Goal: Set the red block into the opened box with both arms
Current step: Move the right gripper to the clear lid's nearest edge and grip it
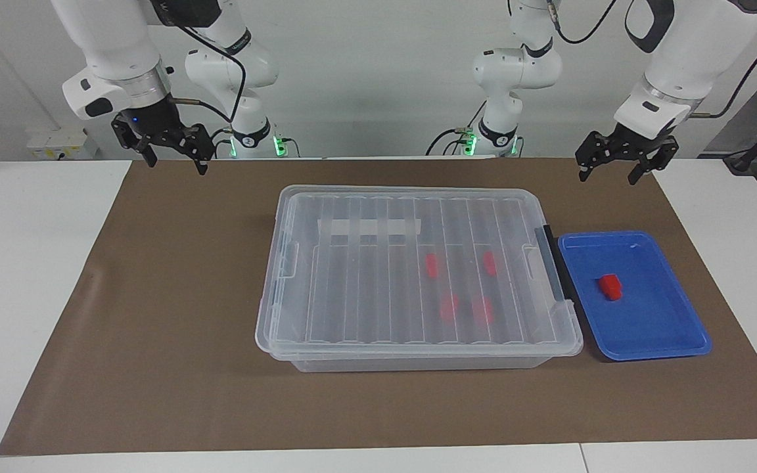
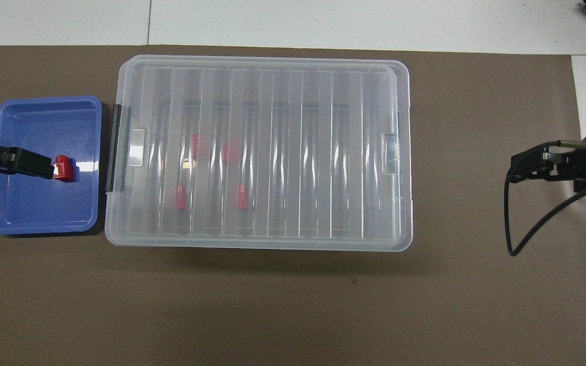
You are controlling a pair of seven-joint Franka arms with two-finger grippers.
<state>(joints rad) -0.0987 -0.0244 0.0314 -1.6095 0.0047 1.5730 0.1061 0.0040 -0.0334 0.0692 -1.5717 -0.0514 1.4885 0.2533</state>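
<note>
A small red block [image 1: 610, 287] [image 2: 63, 168] lies alone in a shallow blue tray [image 1: 654, 328] [image 2: 28, 213] at the left arm's end of the table. Beside the tray stands the clear box [image 1: 411, 355] [image 2: 262, 239], its ribbed lid lying shut on it. Several more red blocks [image 1: 432, 265] show through the lid. My left gripper [image 1: 608, 177] [image 2: 28, 161] hangs open high in the air; from above it overlaps the tray next to the block and touches nothing. My right gripper [image 1: 177, 164] [image 2: 527, 168] hangs open and raised over the mat at the right arm's end, holding nothing.
A brown mat [image 1: 175, 328] covers the white table under the box and tray. A black handle bar [image 1: 552, 263] [image 2: 115, 147] sits on the box's end facing the tray. A black cable [image 2: 514, 234] loops down from the right arm.
</note>
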